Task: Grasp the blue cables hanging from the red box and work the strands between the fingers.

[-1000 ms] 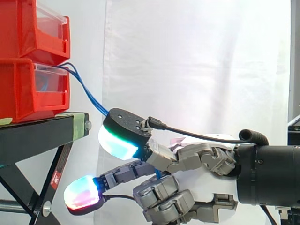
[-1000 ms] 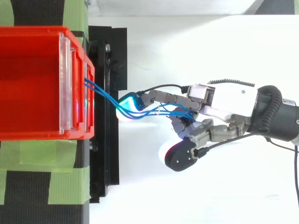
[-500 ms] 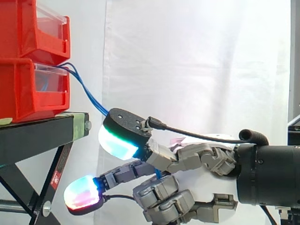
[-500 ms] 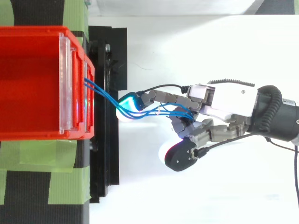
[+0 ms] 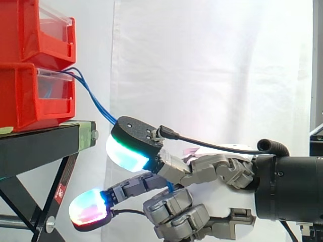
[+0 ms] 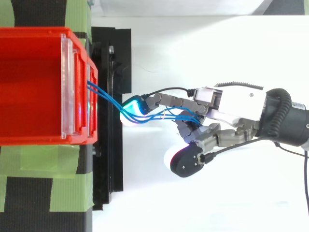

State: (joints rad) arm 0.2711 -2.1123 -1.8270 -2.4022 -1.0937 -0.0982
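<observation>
Several blue cables [image 6: 108, 100] come out of the front of the lower red bin [image 5: 30, 96] and slope down to the right [image 5: 96, 103] into my hand [image 6: 227, 104]. The hand reaches in from the right, just off the stand's edge. One long finger with a green-white glowing pad [image 5: 126, 154] lies stretched along the strands, and the strands cross it and end among the curled fingers [image 6: 193, 126] near the palm. A lower finger with a red-blue pad [image 5: 90, 207] points left under the stand's top. The cables look slack between bin and hand.
Two red bins are stacked [image 5: 35, 30] on a black stand [image 5: 45, 141] with green tape [image 6: 48, 159] on top. The stand's crossed legs [image 5: 30, 201] are to the left of the hand's lower finger. A white curtain [image 5: 212, 70] hangs behind.
</observation>
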